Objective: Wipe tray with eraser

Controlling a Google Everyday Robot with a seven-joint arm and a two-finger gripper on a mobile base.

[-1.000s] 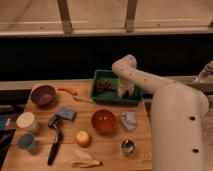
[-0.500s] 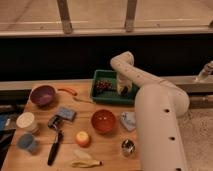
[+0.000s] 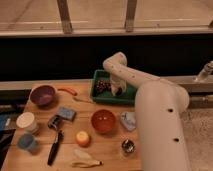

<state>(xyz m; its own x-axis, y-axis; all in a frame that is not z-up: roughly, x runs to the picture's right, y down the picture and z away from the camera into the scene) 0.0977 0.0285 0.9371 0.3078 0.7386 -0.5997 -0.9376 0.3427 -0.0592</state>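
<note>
Tray [image 3: 131, 96]: green. Gripper [image 3: 118, 91], inside tray: white, jaws closed. Bowl [image 3: 104, 120]: red-orange. Second bowl [image 3: 42, 94]: purple. Sponge block [image 3: 66, 113]: blue. Handled tool [image 3: 54, 148]: black. Bench [image 3: 107, 150]: light wood.

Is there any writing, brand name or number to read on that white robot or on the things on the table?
None can be read.
Robot arm: plain white, only small dark dots, no lettering.
Gripper: down inside the green tray, shut; no marking shows.
Red bowl, purple bowl, blue block: no visible text.
White cup: any label is too blurred to read.
</note>
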